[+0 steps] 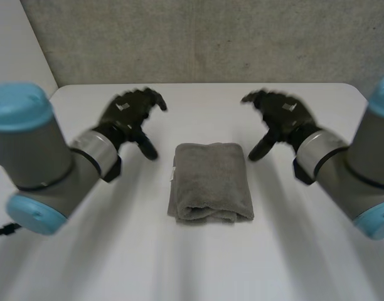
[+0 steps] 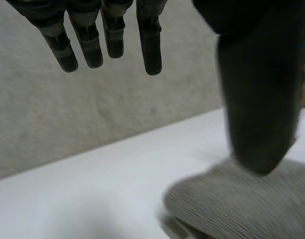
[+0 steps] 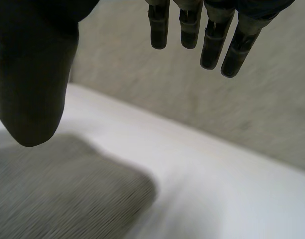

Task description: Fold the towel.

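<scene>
A grey towel (image 1: 211,182) lies folded into a thick rectangle in the middle of the white table (image 1: 117,263). My left hand (image 1: 130,116) hovers above the table to the towel's left, fingers relaxed and spread, holding nothing. My right hand (image 1: 281,119) hovers to the towel's right, likewise open and empty. Along the left palm, the towel (image 2: 242,204) lies below the thumb (image 2: 259,99), with the fingers (image 2: 112,35) straight. Along the right palm, the towel (image 3: 63,194) lies under the thumb (image 3: 35,84), and the fingers (image 3: 212,35) hang straight.
A grey wall (image 1: 211,37) stands behind the table's far edge. Bare table lies on both sides of the towel and in front of it.
</scene>
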{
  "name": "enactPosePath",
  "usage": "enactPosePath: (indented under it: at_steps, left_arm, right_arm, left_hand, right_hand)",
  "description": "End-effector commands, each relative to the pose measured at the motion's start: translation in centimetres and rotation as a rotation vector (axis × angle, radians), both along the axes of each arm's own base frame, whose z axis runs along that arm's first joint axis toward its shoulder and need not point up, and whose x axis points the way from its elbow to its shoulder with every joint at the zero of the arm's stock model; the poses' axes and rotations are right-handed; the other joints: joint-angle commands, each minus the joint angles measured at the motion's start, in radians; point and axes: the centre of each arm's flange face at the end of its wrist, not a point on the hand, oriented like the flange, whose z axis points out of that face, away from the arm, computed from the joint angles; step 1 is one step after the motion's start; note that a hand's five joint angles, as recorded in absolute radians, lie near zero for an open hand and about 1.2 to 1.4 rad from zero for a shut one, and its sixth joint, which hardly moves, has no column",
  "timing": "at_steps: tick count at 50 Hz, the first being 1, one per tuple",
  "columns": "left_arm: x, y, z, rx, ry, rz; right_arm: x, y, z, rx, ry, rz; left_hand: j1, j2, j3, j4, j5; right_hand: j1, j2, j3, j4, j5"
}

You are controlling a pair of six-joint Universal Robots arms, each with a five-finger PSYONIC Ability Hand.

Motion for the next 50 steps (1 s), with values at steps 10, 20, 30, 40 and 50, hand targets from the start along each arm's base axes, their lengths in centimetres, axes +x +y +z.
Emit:
enactPosePath:
  at_steps: [10,20,30,40,50]
  left_arm:
    - [3.3,1.1,7.0,-0.05,0.024,0.117]
    - [4.1,1.1,7.5,-0.036,0.021,0.198]
    - [4.2,1.5,8.0,-0.035,0.021,0.198]
    - [4.2,1.6,8.0,-0.034,0.019,0.196]
    - [2.9,1.5,5.9,0.006,-0.009,0.122]
  right_arm:
    - [-2.9,1.4,6.3,-0.101,0.004,-0.189]
    - [-2.9,1.4,6.2,-0.099,0.007,-0.192]
    - [-3.0,1.4,6.4,-0.105,0.006,-0.198]
    - [-3.0,1.5,6.6,-0.109,0.007,-0.193]
    - [-2.3,1.6,7.0,-0.137,0.033,-0.108]
  left_hand:
    - [-0.073,-0.064,-0.071,-0.074,-0.056]
    - [-0.073,-0.064,-0.071,-0.074,-0.056]
    - [-0.073,-0.064,-0.071,-0.074,-0.056]
    - [-0.073,-0.064,-0.071,-0.074,-0.056]
    - [-0.061,-0.052,-0.059,-0.062,-0.045]
  right_hand:
    - [-0.058,-0.076,-0.071,-0.087,-0.061]
    - [-0.058,-0.076,-0.071,-0.087,-0.061]
    - [-0.058,-0.076,-0.071,-0.087,-0.061]
    - [-0.058,-0.076,-0.071,-0.087,-0.061]
    - [-0.058,-0.076,-0.071,-0.087,-0.061]
